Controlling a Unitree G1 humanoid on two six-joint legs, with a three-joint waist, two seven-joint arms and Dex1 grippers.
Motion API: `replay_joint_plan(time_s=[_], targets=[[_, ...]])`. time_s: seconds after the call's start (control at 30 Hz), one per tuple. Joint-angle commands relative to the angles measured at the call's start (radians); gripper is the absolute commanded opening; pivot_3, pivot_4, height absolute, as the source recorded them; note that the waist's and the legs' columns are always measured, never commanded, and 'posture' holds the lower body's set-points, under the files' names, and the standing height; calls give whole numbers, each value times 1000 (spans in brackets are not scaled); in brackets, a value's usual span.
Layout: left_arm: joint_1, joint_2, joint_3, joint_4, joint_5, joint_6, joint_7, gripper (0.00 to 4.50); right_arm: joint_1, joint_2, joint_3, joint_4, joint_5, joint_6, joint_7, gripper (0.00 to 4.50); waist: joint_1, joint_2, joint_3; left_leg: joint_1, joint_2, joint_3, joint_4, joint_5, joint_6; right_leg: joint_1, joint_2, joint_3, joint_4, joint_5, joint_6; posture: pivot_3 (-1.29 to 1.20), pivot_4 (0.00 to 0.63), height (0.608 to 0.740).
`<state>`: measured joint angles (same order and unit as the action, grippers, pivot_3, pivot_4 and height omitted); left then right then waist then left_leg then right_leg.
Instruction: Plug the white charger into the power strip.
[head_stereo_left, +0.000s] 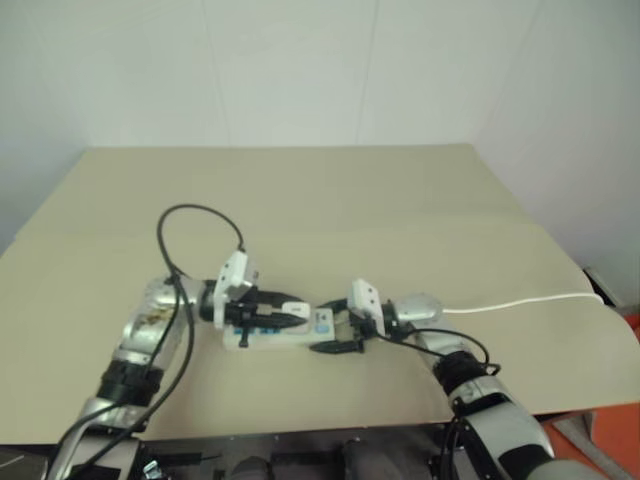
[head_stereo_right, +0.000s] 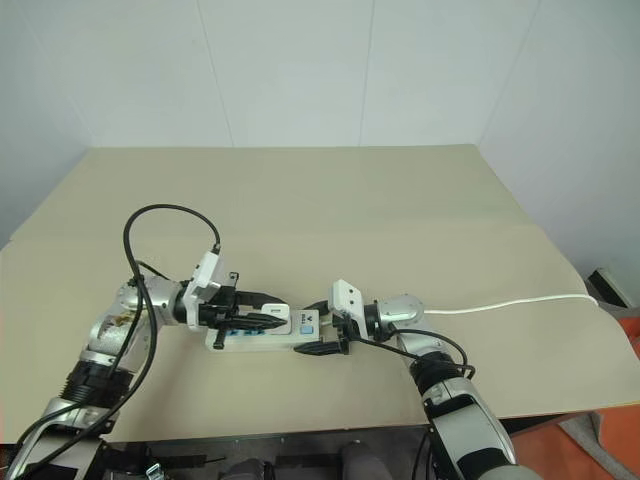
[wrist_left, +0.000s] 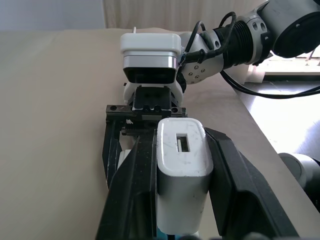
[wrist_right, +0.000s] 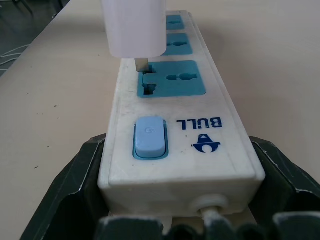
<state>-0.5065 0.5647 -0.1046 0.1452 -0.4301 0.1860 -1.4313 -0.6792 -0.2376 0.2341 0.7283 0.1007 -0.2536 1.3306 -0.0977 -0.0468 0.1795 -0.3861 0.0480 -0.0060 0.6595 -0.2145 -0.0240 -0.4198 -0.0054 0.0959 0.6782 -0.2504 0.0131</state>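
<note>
The white charger (wrist_left: 181, 177) is clamped between the two black fingers (wrist_left: 131, 192) of the left gripper (head_stereo_right: 262, 318) and is held just above the power strip (wrist_right: 170, 125). In the right wrist view one metal prong is seen entering the upper slot of the blue socket (wrist_right: 171, 78) nearest the switch (wrist_right: 149, 137); the body of the charger is not yet seated against the socket face, and a gap remains below it. The strip lies flat near the middle of the table's front edge, its length running along that edge. Its switch end is gripped by the right gripper (head_stereo_right: 322, 338), whose fingers are closed on both long sides of the strip. The thin white cord (head_stereo_right: 520, 303) runs from that end away towards the table's right edge.

The insertion is judged to be only begun. A jam could be caused if the charger is tilted as it is pressed down, since only one prong can be checked against its slot; the other prong is hidden by the charger's body. If the prongs are slightly off the slots, they could be bent or the charger could be twisted within the left fingers. The smooth white shell could also slip upward between the fingers under the pressing force, so that the plug is left half in. If the right gripper's hold is loosened, the strip could slide along the table (head_stereo_left: 330, 190) or tip under the push, and the alignment would be lost.
</note>
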Motion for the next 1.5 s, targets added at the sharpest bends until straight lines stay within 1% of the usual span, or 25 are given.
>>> replay_joint_plan(time_s=[0.03,0.8,1.03,1.5], targets=[[-16,-9,6,0,3,-24,4,1022,12,-7,16,13,-19,14,1,3417,0,0,0,0,0,0,0,0,0,0,0,0,0,0,0,0,150,740],[-22,-22,17,37,1,-54,2,1022,13,-7,13,15,-19,11,-3,3417,0,0,0,0,0,0,0,0,0,0,0,0,0,0,0,0,150,740],[-11,-20,0,57,25,-89,-9,1022,13,-7,11,14,-18,12,-3,3417,0,0,0,0,0,0,0,0,0,0,0,0,-1,0,0,0,150,740],[3,-36,-17,83,43,-93,-18,1022,20,-11,10,3,-15,19,-1,3417,0,0,0,0,0,0,-1,0,0,0,0,0,-1,0,0,0,150,740]])
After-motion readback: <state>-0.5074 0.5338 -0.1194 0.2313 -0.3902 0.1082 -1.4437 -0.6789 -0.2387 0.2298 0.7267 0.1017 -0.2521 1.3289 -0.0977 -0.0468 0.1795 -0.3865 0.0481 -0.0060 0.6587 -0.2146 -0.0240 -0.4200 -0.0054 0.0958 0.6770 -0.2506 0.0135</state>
